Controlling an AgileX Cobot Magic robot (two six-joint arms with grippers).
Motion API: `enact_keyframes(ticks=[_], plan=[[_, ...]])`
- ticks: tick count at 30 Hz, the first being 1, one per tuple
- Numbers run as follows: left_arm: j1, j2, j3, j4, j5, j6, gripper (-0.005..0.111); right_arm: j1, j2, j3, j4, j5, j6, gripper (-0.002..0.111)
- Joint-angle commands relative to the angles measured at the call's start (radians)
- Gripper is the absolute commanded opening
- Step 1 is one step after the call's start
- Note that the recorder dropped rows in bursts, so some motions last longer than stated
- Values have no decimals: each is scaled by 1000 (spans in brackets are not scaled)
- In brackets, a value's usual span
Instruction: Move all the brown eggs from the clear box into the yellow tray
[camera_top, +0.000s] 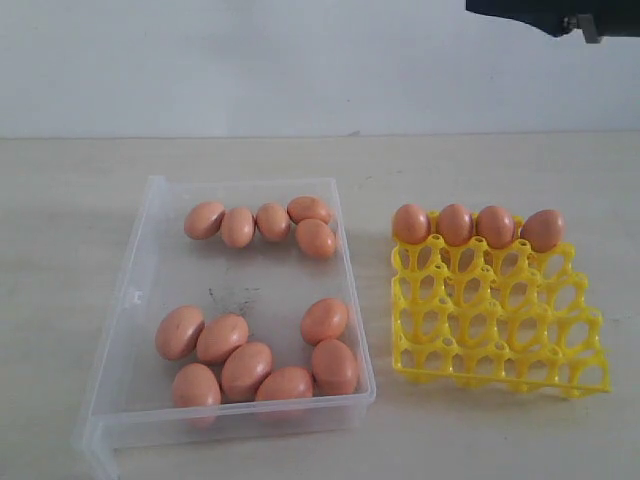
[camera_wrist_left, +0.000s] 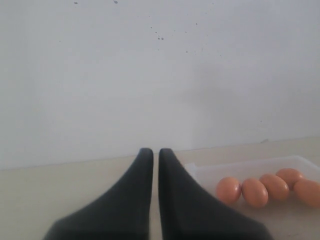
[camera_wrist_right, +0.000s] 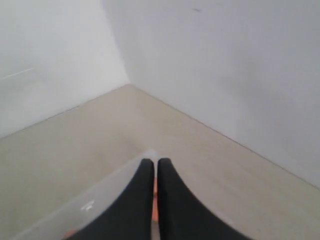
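Orange-brown and all alike, the brown eggs (camera_top: 246, 370) lie in two places. Twelve are in the clear box (camera_top: 150, 240) on the left of the pale worktop (camera_top: 480, 440). Five of these bunch in a curved line at its far end and seven cluster at its near end, with a stretch of floor marked by dark specks (camera_top: 235, 297) between the two groups. Four more eggs stand in the far row of the yellow tray (camera_top: 500, 340), one per cup, and the nearer rows are open lattice. The tray sits just beside the box on its right, a narrow strip of worktop between them. The left fingers (camera_wrist_left: 142, 165) are pressed almost together, with only a thin slit between them and nothing pinched. They hang over the worktop beside the box, whose far group of eggs shows off to one side. The right fingers (camera_wrist_right: 146, 175) are likewise closed on nothing, and a box edge and a sliver of orange show beyond them. In the exterior view a dark piece of arm (camera_top: 545, 15) juts in at the top right corner, before the white wall (camera_top: 250, 60).
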Motion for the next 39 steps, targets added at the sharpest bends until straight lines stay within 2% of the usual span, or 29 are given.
enact_keyframes(ticks=[1,5,7,8,10,11,12,14,15,16,17,18,20,22,24,27,30,32,35,38,39], plan=[[-8,-2,3,-2,0,1,4,93,14,-8,-52,-97,-211,0],[-8,-2,3,-2,0,1,4,228,7,47,-5,-97,-502,0],[-8,-2,3,-2,0,1,4,303,-21,93,113,115,-663,0],[-8,-2,3,-2,0,1,4,353,-38,120,232,292,-813,0],[-8,-2,3,-2,0,1,4,464,-51,152,624,608,-1277,0],[-8,-2,3,-2,0,1,4,508,-51,157,922,669,-1634,0],[-8,-2,3,-2,0,1,4,538,-45,162,1253,651,-2006,0],[-8,-2,3,-2,0,1,4,592,-19,171,1802,473,-2627,0],[-8,-2,3,-2,0,1,4,618,0,176,1955,302,-2794,0],[-8,-2,3,-2,0,1,4,636,18,176,2011,148,-2828,0],[-8,-2,3,-2,0,1,4,639,23,176,2030,79,-2770,0],[-8,-2,3,-2,0,1,4,642,22,176,2034,100,-2662,0],[-8,-2,3,-2,0,1,4,635,4,176,1951,353,-2409,0],[-8,-2,3,-2,0,1,4,619,3,170,1606,542,-1931,0],[-8,-2,3,-2,0,1,4,615,25,166,1206,569,-1447,0],[-8,-2,3,-2,0,1,4,615,81,127,837,581,-978,0],[-8,-2,3,-2,0,1,4,615,154,53,700,699,-782,0],[-8,-2,3,-2,0,1,4,615,197,9,630,797,-762,0],[-8,-2,3,-2,0,1,4,615,246,-40,600,771,-758,0],[-8,-2,3,-2,0,1,4,624,247,-72,582,782,-543,0],[-8,-2,3,-2,0,1,4,627,251,-99,492,848,-387,0]])
